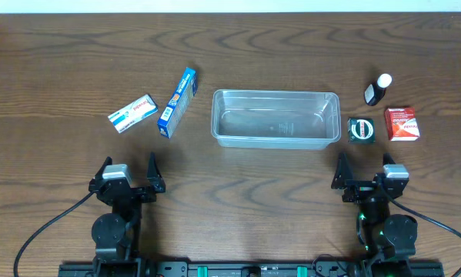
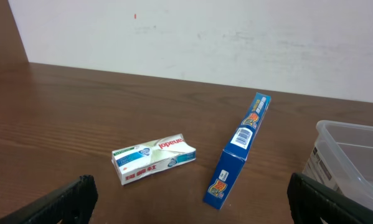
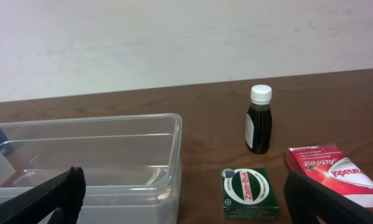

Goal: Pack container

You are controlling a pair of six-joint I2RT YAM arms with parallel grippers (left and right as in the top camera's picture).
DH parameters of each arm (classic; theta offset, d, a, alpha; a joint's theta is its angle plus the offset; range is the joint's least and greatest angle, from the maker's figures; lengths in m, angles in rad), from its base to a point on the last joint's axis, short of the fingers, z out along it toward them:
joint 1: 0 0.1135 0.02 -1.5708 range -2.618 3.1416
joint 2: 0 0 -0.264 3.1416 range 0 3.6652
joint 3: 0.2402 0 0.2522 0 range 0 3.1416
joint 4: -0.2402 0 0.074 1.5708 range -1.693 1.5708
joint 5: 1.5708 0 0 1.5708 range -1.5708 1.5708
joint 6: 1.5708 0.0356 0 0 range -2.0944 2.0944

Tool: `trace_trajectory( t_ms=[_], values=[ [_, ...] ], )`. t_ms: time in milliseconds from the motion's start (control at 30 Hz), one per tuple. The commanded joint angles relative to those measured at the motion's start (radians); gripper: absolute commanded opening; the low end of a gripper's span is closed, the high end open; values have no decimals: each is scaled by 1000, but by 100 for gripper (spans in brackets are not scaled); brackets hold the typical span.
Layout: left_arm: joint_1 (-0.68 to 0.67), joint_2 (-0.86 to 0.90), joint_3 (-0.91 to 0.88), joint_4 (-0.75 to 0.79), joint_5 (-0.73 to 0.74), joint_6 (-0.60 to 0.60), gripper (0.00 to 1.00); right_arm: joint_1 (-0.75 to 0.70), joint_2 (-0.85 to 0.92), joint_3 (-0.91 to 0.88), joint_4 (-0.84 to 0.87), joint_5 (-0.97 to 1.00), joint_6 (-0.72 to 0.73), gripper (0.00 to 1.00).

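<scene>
The clear plastic container lies empty at the table's middle; its rim shows in the right wrist view and its corner in the left wrist view. Left of it lie a long blue box and a white-and-teal box. Right of it are a green Zam-Buk box, a red box and a dark bottle with a white cap. My left gripper and right gripper are open, empty, near the front edge.
The wooden table stretches back to a pale wall. Cables run from both grippers near the front edge.
</scene>
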Motion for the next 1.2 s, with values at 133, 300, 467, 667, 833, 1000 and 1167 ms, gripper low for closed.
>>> trace_trajectory(
  t_ms=[133,300,467,667,833,1000,1167],
  values=[
    [6,-7,-19,-38,-4,13,98,-8,-2,-2,-4,0,-15,99],
    [6,-7,-19,-38,-4,13,98,-8,-2,-2,-4,0,-15,99],
    [6,-7,-19,-24,-5,14,98,-8,-2,-2,-4,0,-15,99],
    [5,-7,-14,131,219,10,98,-8,-2,-2,-4,0,-15,99],
    [5,22,82,136,276,10,98,-8,-2,-2,-4,0,-15,99],
    [5,198,344,16,277,14,98,-8,-2,-2,-4,0,-15,99],
    [4,531,704,-232,324,63,98,-8,-2,-2,-4,0,-15,99]
  ],
)
